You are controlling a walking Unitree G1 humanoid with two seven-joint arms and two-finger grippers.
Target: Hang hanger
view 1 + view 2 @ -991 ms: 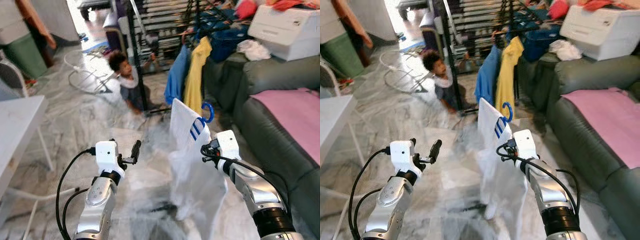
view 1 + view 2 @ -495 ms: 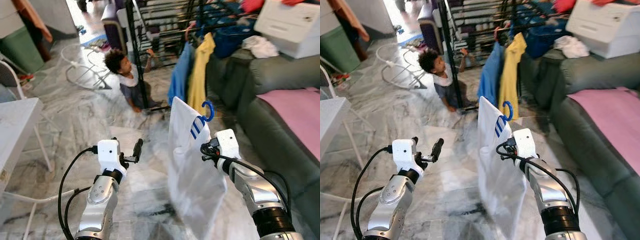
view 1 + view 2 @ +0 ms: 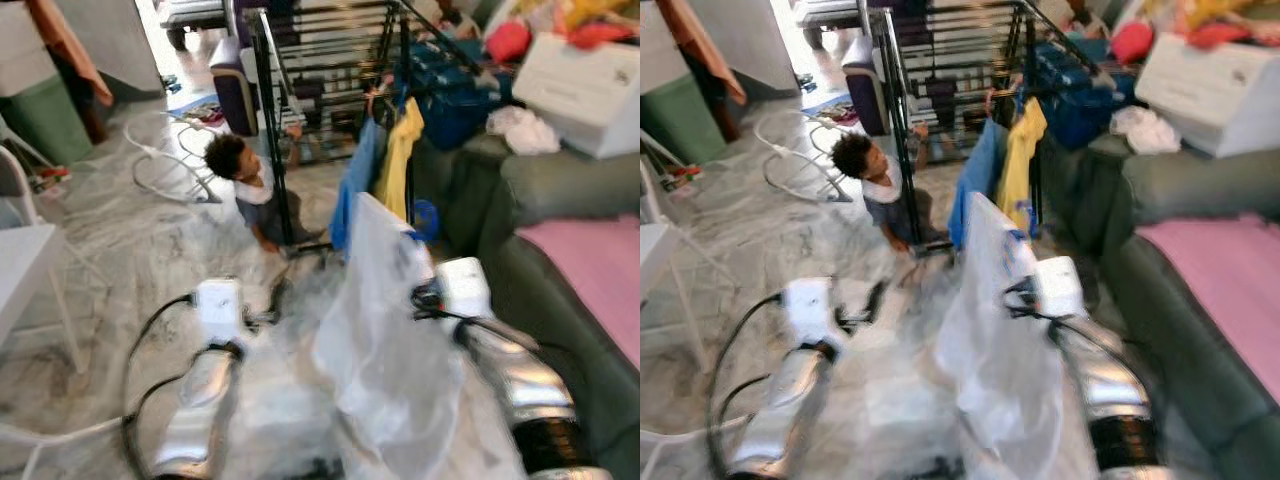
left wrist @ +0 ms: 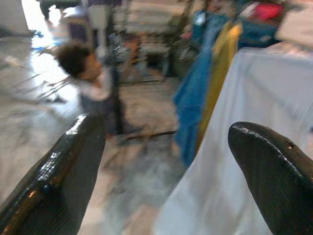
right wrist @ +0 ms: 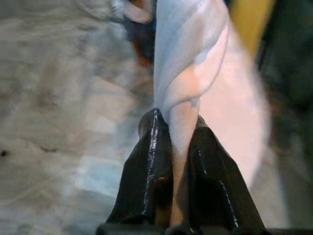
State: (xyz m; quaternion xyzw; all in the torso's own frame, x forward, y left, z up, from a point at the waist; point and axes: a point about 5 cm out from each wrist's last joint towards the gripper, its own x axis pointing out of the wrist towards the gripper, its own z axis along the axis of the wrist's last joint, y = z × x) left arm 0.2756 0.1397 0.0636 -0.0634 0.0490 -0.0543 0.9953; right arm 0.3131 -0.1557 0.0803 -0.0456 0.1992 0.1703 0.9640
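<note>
Marble floor [image 3: 120,250]; right pincer [image 5: 176,147] clamps one white garment [image 3: 385,320]; left pincer [image 4: 166,166] agape.

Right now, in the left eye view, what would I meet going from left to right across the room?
White table → left gripper → white garment held by the right gripper → green sofa with the pink cloth on it.

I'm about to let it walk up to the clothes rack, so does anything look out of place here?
Yes. A person sits on the floor at the foot of the clothes rack, right in the way. The right gripper has its jaws shut on a white shirt that hangs bunched. The left gripper is open.
</note>
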